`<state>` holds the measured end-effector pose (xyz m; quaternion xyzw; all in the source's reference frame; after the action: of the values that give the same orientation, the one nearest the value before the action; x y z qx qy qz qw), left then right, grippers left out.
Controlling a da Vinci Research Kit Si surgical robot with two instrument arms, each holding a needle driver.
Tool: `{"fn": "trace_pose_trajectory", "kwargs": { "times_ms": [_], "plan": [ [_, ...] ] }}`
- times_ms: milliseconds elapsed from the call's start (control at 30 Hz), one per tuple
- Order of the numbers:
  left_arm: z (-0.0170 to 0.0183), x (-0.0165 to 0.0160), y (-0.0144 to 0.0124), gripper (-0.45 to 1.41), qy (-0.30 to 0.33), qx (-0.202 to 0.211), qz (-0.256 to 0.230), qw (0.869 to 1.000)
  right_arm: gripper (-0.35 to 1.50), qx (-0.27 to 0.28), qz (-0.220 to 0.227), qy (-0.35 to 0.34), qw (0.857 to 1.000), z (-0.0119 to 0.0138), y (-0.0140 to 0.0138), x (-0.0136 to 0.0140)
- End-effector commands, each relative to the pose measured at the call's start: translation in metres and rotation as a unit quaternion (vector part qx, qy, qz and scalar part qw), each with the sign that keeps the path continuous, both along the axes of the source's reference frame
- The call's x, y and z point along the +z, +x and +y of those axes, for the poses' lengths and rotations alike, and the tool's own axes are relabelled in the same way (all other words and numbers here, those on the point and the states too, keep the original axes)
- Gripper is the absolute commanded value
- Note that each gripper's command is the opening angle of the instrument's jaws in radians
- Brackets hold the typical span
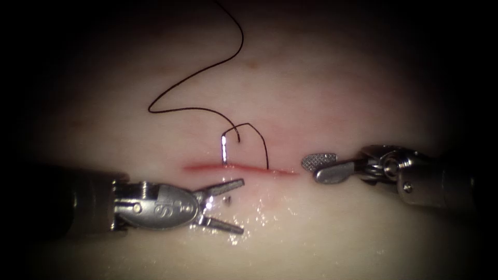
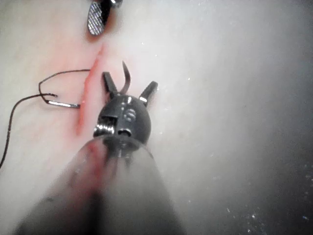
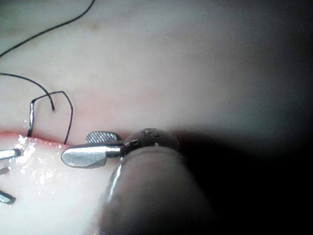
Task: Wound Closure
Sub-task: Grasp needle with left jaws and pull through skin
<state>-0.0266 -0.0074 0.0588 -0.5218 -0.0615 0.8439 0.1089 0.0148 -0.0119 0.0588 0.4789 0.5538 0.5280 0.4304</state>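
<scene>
In the endoscope view, the curved steel needle [image 1: 224, 150] stands in the pale pork-belly tissue [image 1: 332, 78] at the thin red cut [image 1: 238, 168], left of its middle. Its visible shaft runs near-to-far, almost upright, with the swaged end on the far side where the dark thread [image 1: 202, 78] joins it. The needle's tip shows as a small dark point [image 1: 228, 198] on the near side of the cut, between the left tool's jaws. The thread loops over, enters the cut just right of the needle, and trails far and left across the tissue. The left pincer [image 1: 236, 205] lies near the cut, jaws spread wide, holding nothing. The right pincer [image 1: 321, 167] sits at the cut's right end, jaws narrowly parted, empty.

In the left wrist view, the needle's curved tip [image 2: 126, 76] rises between the wide-open jaws of the left pincer [image 2: 129, 88].

In the right wrist view, the right pincer [image 3: 93, 147] is slightly open beside the cut, clear of needle [image 3: 31, 117] and thread [image 3: 68, 112].
</scene>
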Motion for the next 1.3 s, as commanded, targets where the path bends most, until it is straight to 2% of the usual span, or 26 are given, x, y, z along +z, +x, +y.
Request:
{"fn": "trace_pose_trajectory", "kwargs": {
  "times_ms": [33, 133, 300, 367, 400, 500, 533, 567, 633, 733, 767, 867, 967, 1033, 1067, 1100, 1167, 1267, 1300],
  "plan": [
    [-0.0003, 0.0009, -0.0003, -0.45, 0.005, 0.004, -0.006, 1.0, 0.62, 0.002, 0.001, -0.003, 1.0, -0.0002, 0.0006, 0.0006],
    [0.0002, 0.0011, 0.0003, -0.45, 0.038, -0.005, -0.023, 0.999, 0.52, 0.02, -0.02, -0.033, 0.999, -0.0002, 0.0004, 0.0005],
    [0.0006, 0.0011, 0.0007, -0.45, 0.114, -0.022, -0.069, 0.991, -0.06, 0.053, -0.067, -0.129, 0.988, -0.0002, 0.0002, 0.0004],
    [0.0003, 0.0008, 0.0005, -0.45, 0.166, -0.031, -0.096, 0.981, -0.32, 0.062, -0.084, -0.16, 0.982, -0.0003, 0.0002, 0.0004],
    [0.0001, 0.0007, 0.0003, -0.45, 0.189, -0.039, -0.105, 0.976, -0.35, 0.067, -0.093, -0.18, 0.977, -0.0002, 0.0001, 0.0004],
    [-0.0005, -0.0001, -0.0001, -0.45, 0.274, -0.058, -0.131, 0.951, -0.35, 0.075, -0.121, -0.275, 0.951, 0.0, -0.0001, 0.0006],
    [-0.0006, -0.0004, -0.0003, -0.45, 0.296, -0.06, -0.138, 0.943, -0.35, 0.077, -0.127, -0.285, 0.947, 0.0001, -0.0002, 0.0006],
    [-0.0008, -0.0007, -0.0004, -0.45, 0.331, -0.065, -0.143, 0.931, -0.35, 0.075, -0.124, -0.289, 0.946, 0.0001, -0.0003, 0.0006],
    [-0.0009, -0.0012, -0.0005, -0.45, 0.372, -0.072, -0.148, 0.914, -0.35, 0.065, -0.108, -0.296, 0.947, 0.0, -0.0004, 0.0005],
    [-0.0008, -0.002, -0.0004, -0.45, 0.42, -0.075, -0.155, 0.891, -0.35, 0.057, -0.096, -0.323, 0.94, -0.0004, -0.0003, 0.0003],
    [-0.0007, -0.0024, -0.0003, -0.45, 0.442, -0.076, -0.16, 0.879, -0.35, 0.054, -0.092, -0.329, 0.938, -0.0006, -0.0003, 0.0001],
    [-0.0005, -0.0034, -0.0002, -0.45, 0.484, -0.076, -0.174, 0.854, -0.35, 0.053, -0.091, -0.368, 0.924, -0.0013, 0.0, -0.0004],
    [-0.0002, -0.0043, 0.0, -0.45, 0.529, -0.072, -0.183, 0.825, -0.21, 0.021, -0.108, -0.411, 0.905, -0.002, 0.0006, -0.0012],
    [-0.0001, -0.0049, 0.0002, -0.45, 0.56, -0.064, -0.192, 0.803, 0.12, -0.012, -0.126, -0.429, 0.894, -0.0026, 0.0013, -0.002],
    [0.0, -0.0052, 0.0003, -0.45, 0.569, -0.06, -0.196, 0.797, 0.34, -0.022, -0.131, -0.436, 0.89, -0.0028, 0.0017, -0.0024],
    [0.0, -0.0055, 0.0004, -0.45, 0.58, -0.057, -0.201, 0.788, 0.41, -0.028, -0.135, -0.443, 0.886, -0.003, 0.0021, -0.0029],
    [0.0001, -0.006, 0.0006, -0.45, 0.598, -0.054, -0.209, 0.772, 0.66, -0.034, -0.14, -0.452, 0.88, -0.0034, 0.0032, -0.004],
    [0.0002, -0.0068, 0.0009, -0.45, 0.626, -0.046, -0.232, 0.743, 0.83, -0.059, -0.153, -0.474, 0.865, -0.0039, 0.005, -0.0058],
    [0.0002, -0.0071, 0.001, -0.45, 0.626, -0.04, -0.241, 0.74, 0.83, -0.066, -0.156, -0.482, 0.859, -0.0041, 0.0056, -0.0064]
  ]
}}
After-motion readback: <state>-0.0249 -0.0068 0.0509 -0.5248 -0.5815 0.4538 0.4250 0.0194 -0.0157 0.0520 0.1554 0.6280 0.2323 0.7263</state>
